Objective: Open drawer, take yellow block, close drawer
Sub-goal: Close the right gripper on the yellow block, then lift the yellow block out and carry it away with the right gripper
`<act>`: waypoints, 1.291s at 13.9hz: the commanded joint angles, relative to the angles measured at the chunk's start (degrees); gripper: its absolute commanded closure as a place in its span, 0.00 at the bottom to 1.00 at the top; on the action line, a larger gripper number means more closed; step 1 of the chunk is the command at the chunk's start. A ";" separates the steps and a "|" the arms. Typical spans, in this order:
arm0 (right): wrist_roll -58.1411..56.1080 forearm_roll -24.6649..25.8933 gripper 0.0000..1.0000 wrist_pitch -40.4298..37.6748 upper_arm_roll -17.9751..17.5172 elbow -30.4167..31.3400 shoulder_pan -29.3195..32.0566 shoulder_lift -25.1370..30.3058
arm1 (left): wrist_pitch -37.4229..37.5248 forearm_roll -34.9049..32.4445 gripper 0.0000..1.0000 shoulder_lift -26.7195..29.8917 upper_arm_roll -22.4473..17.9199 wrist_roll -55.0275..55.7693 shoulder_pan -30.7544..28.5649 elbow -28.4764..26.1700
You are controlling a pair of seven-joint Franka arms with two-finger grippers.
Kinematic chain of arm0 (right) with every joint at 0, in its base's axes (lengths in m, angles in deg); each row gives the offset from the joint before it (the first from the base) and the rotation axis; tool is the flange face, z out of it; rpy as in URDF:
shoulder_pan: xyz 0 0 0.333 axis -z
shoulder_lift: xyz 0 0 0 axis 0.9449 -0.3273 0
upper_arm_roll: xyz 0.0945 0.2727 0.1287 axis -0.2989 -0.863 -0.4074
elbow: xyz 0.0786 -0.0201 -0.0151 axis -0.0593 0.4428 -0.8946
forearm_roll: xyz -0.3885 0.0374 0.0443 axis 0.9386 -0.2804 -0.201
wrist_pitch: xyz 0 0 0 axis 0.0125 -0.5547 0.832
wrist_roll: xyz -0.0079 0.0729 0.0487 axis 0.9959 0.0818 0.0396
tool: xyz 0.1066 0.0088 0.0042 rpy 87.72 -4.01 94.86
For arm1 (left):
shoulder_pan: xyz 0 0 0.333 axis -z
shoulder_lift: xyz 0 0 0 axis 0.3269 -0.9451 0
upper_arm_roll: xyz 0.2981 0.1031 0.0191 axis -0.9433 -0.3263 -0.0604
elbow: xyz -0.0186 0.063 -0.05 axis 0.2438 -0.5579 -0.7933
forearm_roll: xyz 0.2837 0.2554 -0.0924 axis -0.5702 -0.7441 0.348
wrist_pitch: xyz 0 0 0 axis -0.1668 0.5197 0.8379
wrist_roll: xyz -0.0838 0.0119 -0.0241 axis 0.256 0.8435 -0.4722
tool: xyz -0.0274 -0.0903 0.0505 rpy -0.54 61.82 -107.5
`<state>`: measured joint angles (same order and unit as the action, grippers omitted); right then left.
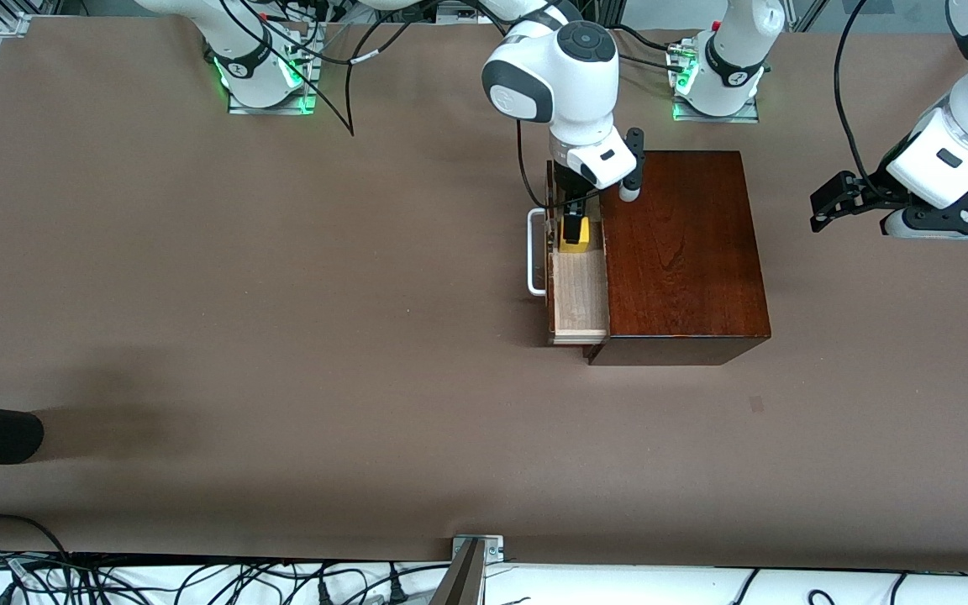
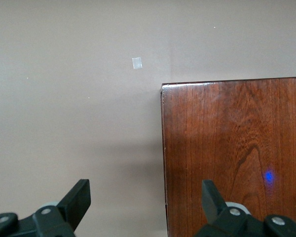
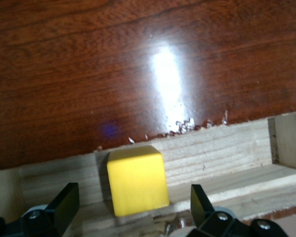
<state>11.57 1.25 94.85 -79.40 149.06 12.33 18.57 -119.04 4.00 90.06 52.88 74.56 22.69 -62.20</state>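
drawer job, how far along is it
Done: the drawer is pulled out of the wooden box, its pale interior showing. In hand: the right end effector is down in the drawer, fingers open on either side of the yellow block, not gripping it. Left: grasp and lift the block, then close the drawer. The left end effector waits open over the box's edge.

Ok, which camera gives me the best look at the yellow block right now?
The right wrist view: the yellow block sits large between the open right tool in the drawer. The front view shows only a small patch of the block. The left wrist view doesn't show it.
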 commanded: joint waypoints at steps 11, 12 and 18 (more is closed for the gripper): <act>-0.15 0.68 0.59 3.92 0.03 -2.13 -0.23 -4.56 | 2.78 1.29 0.00 -0.63 0.46 -0.14 0.08 2.91; 0.02 0.68 0.94 2.44 0.11 -2.21 -0.49 -4.38 | 2.78 1.29 0.00 -0.71 0.46 -0.48 0.08 3.00; 1.33 0.42 1.00 -3.89 0.55 -5.19 -0.76 -2.97 | 3.40 1.03 0.00 -0.62 0.55 -0.84 0.08 3.00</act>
<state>11.69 1.25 95.34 -79.27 146.48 12.19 14.66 -117.35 4.00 89.96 53.41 74.53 22.75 -60.90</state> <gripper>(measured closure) 0.441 0.000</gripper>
